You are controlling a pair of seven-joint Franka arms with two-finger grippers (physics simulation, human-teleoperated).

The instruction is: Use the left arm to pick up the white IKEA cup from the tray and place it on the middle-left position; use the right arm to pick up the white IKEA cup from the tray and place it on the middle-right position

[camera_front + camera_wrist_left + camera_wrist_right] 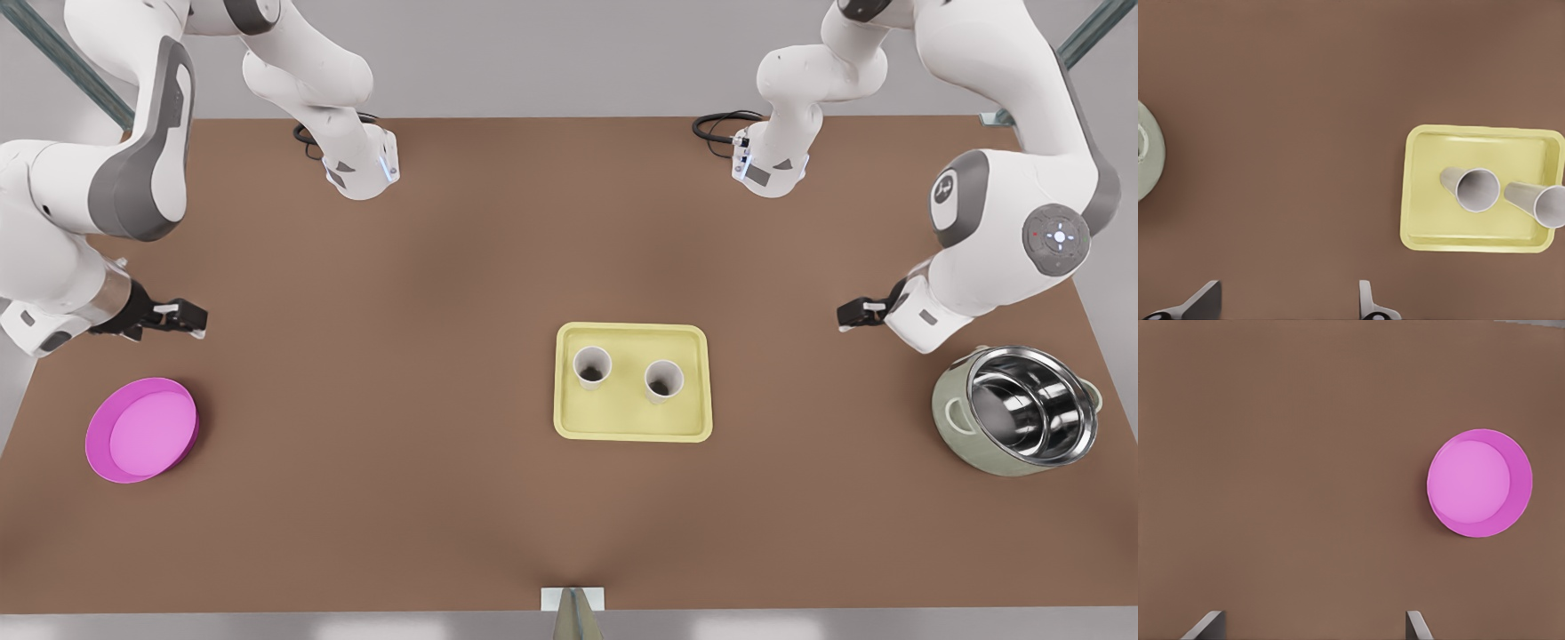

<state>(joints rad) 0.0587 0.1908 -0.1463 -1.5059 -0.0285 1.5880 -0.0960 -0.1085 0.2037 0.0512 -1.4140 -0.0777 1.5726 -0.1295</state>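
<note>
Spanning the whole scene and bearing everything: the brown table.

Reaching in from the table's far edge, one to each side of the tray: two white arms, both waiting, neither touching anything.

Standing well apart from the tray, toward the front view's right: the grey-green pot with its steel inside.

Lying flat near the table's middle: the tray, pale yellow.

Sitting well apart from the tray, toward the front view's left: the pink bowl.

Standing upright on the tray, side by side and not touching: the pot-side cup and the bowl-side cup, both white.

Hovering between the tray and the pot, nearer the pot: the left gripper, fingers spread wide, gripping nothing.

Hovering well off the tray's other side, just beyond the bowl: the right gripper, fingers likewise spread wide, gripping nothing.
</note>
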